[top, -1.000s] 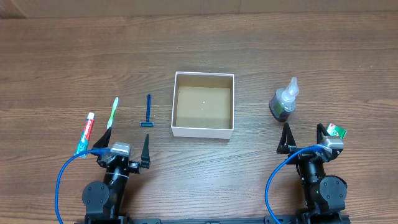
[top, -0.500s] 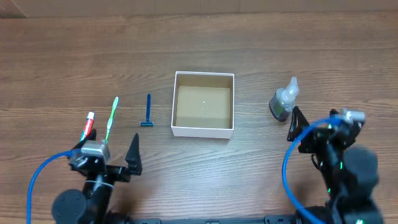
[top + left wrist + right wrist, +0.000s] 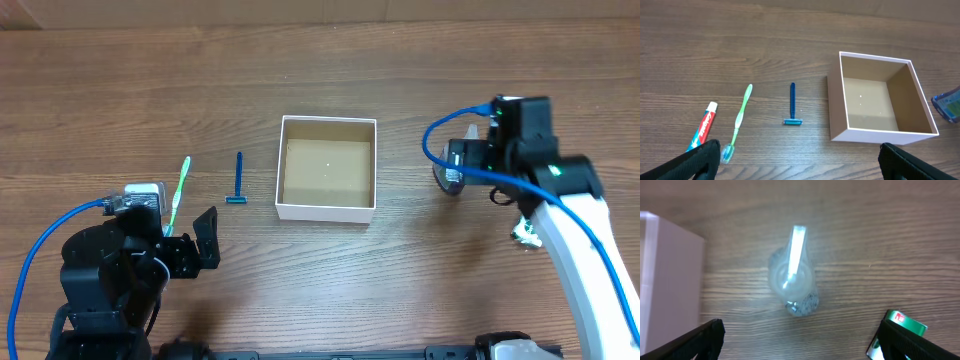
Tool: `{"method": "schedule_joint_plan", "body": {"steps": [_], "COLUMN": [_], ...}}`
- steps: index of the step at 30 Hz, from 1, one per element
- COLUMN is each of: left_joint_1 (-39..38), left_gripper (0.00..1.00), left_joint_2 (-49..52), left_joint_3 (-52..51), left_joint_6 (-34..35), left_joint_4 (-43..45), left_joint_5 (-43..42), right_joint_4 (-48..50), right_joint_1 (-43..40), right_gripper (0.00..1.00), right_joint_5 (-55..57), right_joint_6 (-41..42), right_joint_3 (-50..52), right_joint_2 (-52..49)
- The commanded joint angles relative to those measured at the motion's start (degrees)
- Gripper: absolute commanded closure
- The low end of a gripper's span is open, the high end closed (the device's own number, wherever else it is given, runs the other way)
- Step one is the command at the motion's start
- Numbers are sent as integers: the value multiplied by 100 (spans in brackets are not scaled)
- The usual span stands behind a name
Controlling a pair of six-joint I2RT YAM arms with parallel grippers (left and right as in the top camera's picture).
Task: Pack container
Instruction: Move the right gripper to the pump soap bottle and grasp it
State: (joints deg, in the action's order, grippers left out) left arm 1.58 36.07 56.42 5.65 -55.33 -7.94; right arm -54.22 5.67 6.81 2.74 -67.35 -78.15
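Observation:
The container (image 3: 325,212), a white square box with a tan inside, stands open and empty at the table's middle. It also shows in the left wrist view (image 3: 880,134), and its corner shows in the right wrist view (image 3: 665,280). Left of it lie a blue razor (image 3: 238,180) (image 3: 792,105), a green toothbrush (image 3: 180,188) (image 3: 739,120) and a toothpaste tube (image 3: 702,131). My left gripper (image 3: 172,238) (image 3: 800,170) is open and empty, above the table near the toothbrush. My right gripper (image 3: 455,165) (image 3: 800,345) is open above a clear bottle (image 3: 445,180) (image 3: 792,282), not touching it.
A small green box (image 3: 524,232) (image 3: 897,330) lies on the table right of the bottle, by the right arm. In the overhead view the toothpaste tube is hidden under the left arm. Blue cables loop from both arms.
Both arms left their rest poses at the front edge. The left arm rose and shifted left over the toothpaste. The right arm swung away from the front edge to above the bottle.

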Motion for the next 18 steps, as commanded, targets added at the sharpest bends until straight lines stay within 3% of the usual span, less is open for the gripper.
{"method": "schedule_joint_plan", "body": {"steps": [1,9,18], "left_joint_1": [-22,-22,-22], "left_gripper": [0,0,0], "left_joint_2": [-2,-2,-2], "left_joint_3": [149,149,149], "left_joint_6": [37,37,37], "left_joint_4": [11,13,28], "left_joint_5": [-85,-59,-46], "right_joint_4": [190,789,1322], "right_joint_1": [15,-94,-254], "right_gripper": [0,0,0], "right_joint_5": [-120,-448,-566], "right_joint_6": [-238,-323,-323], "right_joint_3": [-125,-87,664], "right_joint_2": [-581,-1067,-1067]}}
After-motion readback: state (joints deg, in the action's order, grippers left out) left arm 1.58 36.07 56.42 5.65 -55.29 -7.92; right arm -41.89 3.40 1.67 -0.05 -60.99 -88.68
